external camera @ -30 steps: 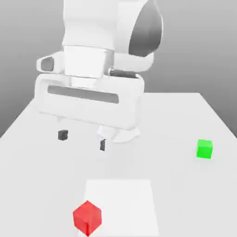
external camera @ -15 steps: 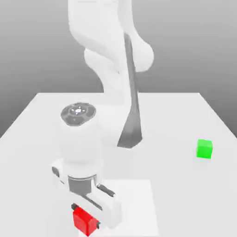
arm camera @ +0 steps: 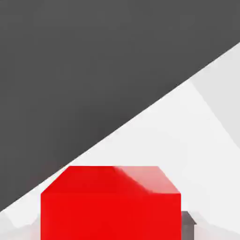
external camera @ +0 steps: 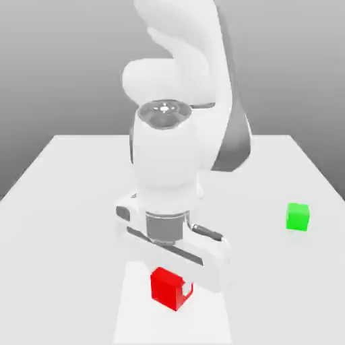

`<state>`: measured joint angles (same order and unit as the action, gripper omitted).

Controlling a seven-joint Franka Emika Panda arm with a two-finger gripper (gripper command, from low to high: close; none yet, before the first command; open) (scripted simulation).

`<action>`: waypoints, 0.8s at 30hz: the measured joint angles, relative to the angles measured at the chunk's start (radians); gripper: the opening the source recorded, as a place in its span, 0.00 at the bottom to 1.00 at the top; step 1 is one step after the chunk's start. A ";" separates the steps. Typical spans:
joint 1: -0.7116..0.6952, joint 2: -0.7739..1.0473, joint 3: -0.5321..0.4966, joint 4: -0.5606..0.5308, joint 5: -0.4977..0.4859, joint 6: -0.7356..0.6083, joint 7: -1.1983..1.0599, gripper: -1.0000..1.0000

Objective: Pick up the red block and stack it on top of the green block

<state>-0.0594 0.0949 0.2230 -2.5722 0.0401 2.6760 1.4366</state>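
The red block [external camera: 167, 288] hangs clamped in the claw [external camera: 172, 283] at the exterior view's lower centre, apparently above the white patch [external camera: 138, 317]. The green block [external camera: 297, 217] sits at the exterior view's right. A slack grip could let the cube slip or twist during the carry; a low approach could knock its target, and an off-centre release could topple the stack.

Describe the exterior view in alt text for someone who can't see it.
A white robot arm's gripper grips a red block above a pale table. A green block sits on the table, toward the exterior view's right.
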 joint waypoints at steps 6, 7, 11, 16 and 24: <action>0.261 -0.114 0.128 -0.095 0.088 -0.012 0.106 0.00; 0.300 -0.132 0.145 -0.110 0.102 -0.013 0.124 0.00; 0.419 -0.204 0.223 -0.174 0.155 -0.018 0.198 0.00; 0.572 -0.293 0.351 -0.255 0.229 -0.022 0.285 0.00; 0.590 -0.283 0.447 -0.296 0.167 0.025 0.393 0.00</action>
<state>0.5309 -0.1886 0.6705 -2.8684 0.2073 2.7015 1.8296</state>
